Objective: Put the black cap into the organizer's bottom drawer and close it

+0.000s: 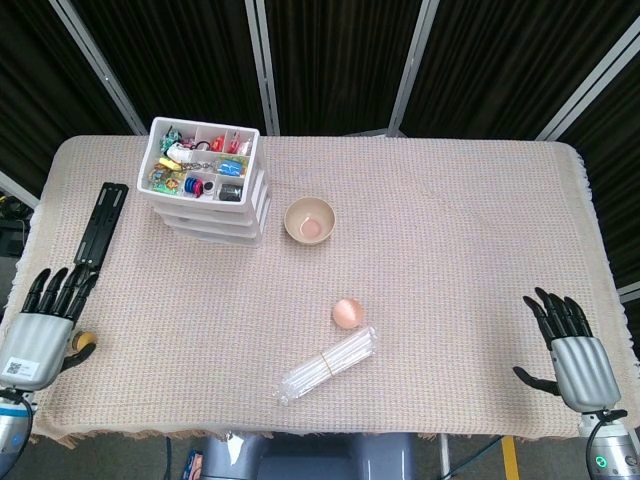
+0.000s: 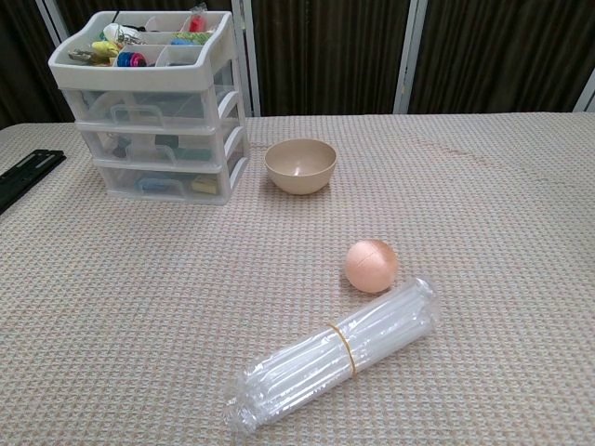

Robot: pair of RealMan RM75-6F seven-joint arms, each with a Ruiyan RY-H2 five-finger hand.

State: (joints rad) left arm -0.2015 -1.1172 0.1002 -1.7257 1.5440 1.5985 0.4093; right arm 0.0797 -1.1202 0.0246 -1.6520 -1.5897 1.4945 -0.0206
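Hands hover spread and empty above the table's near corners, left hand (image 1: 42, 322) and right hand (image 1: 573, 350), organizer (image 1: 205, 182) drawers all pushed in.

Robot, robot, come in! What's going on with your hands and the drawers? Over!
Both robot hands open: left, right, at table edges. Organizer drawers all shut. Nothing blocking.

- A white drawer organizer (image 1: 205, 180) stands at the back left of the cloth-covered counter (image 1: 450, 240), all drawers closed.
- A beige bowl (image 1: 310, 219) sits just beside it.
- Left hand (image 1: 42, 325) and right hand (image 1: 572, 350) hover above the near corners, fingers spread, holding nothing.
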